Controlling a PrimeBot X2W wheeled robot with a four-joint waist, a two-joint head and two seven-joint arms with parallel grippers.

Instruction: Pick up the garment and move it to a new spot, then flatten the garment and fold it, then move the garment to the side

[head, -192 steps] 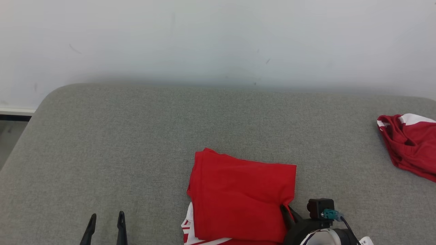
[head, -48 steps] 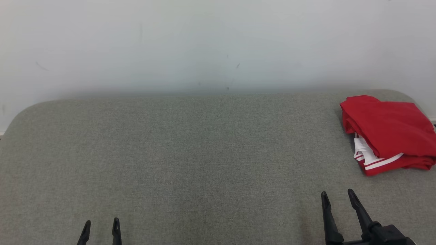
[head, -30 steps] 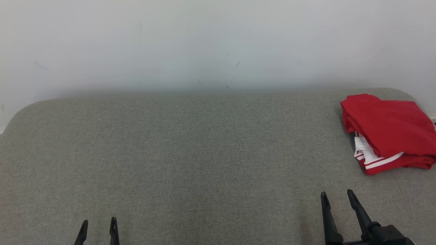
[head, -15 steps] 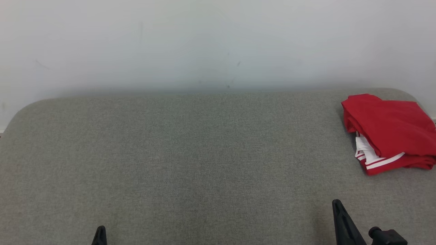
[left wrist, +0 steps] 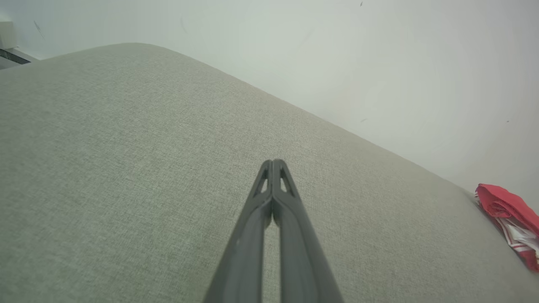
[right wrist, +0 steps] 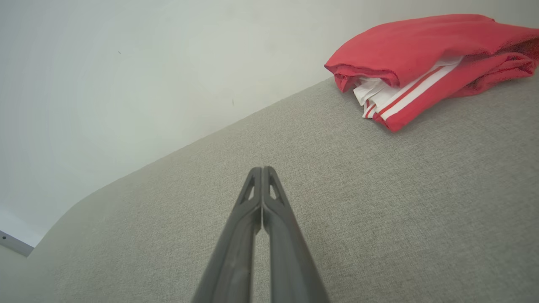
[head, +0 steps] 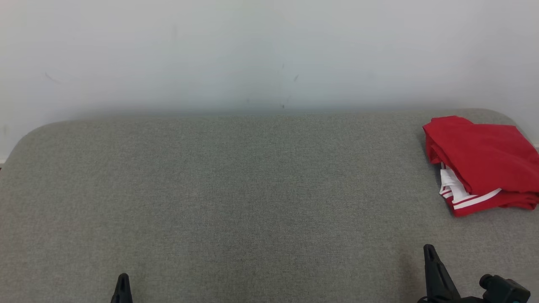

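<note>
The garment point(head: 480, 160) is red with white stripes, folded into a bundle at the far right of the grey upholstered surface point(head: 236, 189). It also lies at the upper right of the right wrist view point(right wrist: 421, 54) and at the right edge of the left wrist view point(left wrist: 509, 214). My right gripper point(head: 429, 252) is at the lower right, well short of the garment, shut with nothing in it; its tips meet point(right wrist: 262, 170). Low at the left, my left gripper point(head: 123, 280) is shut and empty too, its tips pressed together point(left wrist: 273, 163).
A pale wall point(head: 269, 50) rises right behind the grey surface. The surface's rounded left corner point(head: 25, 139) and right corner point(head: 511, 118) mark its ends. Bare grey fabric stretches between the two grippers.
Both grippers have shut from open and drawn back toward the bottom edge. The folded garment has stayed where it lies at the right.
</note>
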